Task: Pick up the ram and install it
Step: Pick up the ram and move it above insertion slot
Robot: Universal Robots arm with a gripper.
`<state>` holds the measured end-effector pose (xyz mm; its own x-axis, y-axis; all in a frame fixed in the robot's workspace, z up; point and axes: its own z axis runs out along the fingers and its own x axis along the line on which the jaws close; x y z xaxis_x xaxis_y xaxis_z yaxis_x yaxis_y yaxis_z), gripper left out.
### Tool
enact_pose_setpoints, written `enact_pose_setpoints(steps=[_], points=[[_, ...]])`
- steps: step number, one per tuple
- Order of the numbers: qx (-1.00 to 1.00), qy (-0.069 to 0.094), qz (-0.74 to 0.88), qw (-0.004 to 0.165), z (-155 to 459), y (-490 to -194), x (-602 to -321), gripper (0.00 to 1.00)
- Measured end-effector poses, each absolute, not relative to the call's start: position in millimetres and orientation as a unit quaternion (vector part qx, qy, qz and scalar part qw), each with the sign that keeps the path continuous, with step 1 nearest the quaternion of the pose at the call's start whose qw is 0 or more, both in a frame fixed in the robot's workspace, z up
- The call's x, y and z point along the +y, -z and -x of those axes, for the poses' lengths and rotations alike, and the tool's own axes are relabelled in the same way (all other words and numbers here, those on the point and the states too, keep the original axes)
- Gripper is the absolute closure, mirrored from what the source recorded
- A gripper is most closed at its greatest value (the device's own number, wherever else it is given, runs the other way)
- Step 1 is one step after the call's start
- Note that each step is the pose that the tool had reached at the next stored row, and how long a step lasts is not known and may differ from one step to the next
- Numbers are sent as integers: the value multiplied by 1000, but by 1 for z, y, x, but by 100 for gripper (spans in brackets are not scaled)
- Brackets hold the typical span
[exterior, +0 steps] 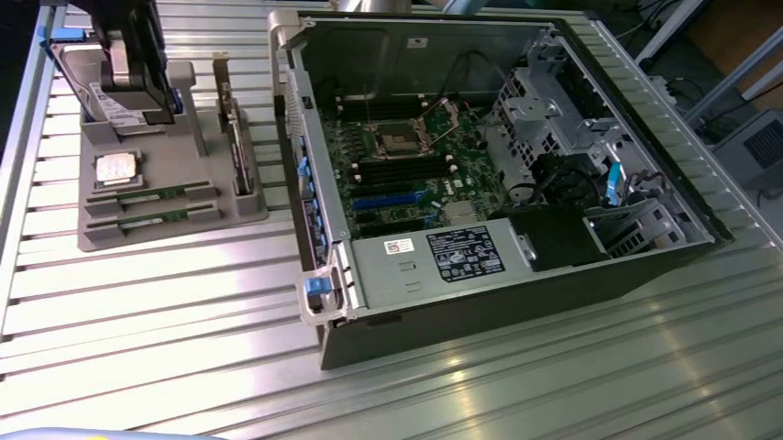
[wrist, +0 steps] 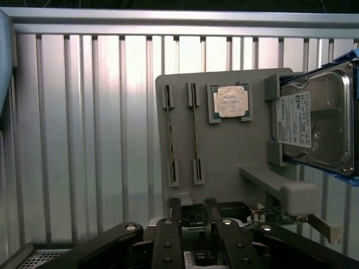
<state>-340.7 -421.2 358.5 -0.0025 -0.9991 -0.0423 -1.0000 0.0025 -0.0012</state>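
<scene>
Two long, narrow green circuit-board ram sticks [exterior: 153,194] [wrist: 170,137] sit on edge in slots of the grey moulded holder [exterior: 159,236] on the ribbed aluminium desk [exterior: 147,302], upper left of the exterior view. The black two-finger tool [wrist: 192,212] hangs over the holder, only partly open, holding nothing. Each stick is probably light, stiff, thin and fragile; grip the flat faces near mid-length, clear of the contact edge.

Ribbed silver table [exterior: 551,385]. Plain grey tray [wrist: 224,151] with two green ram sticks [exterior: 153,195]. Silver hard drive [wrist: 314,123] with blue rails [wrist: 349,56] and a white label. Black pincer [wrist: 192,204]. Green motherboard [exterior: 416,165].
</scene>
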Motion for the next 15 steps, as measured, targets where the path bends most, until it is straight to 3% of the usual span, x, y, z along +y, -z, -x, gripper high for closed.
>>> enact_pose_setpoints(steps=[15], points=[[708,-15,706,15,341,-344,-422,70]])
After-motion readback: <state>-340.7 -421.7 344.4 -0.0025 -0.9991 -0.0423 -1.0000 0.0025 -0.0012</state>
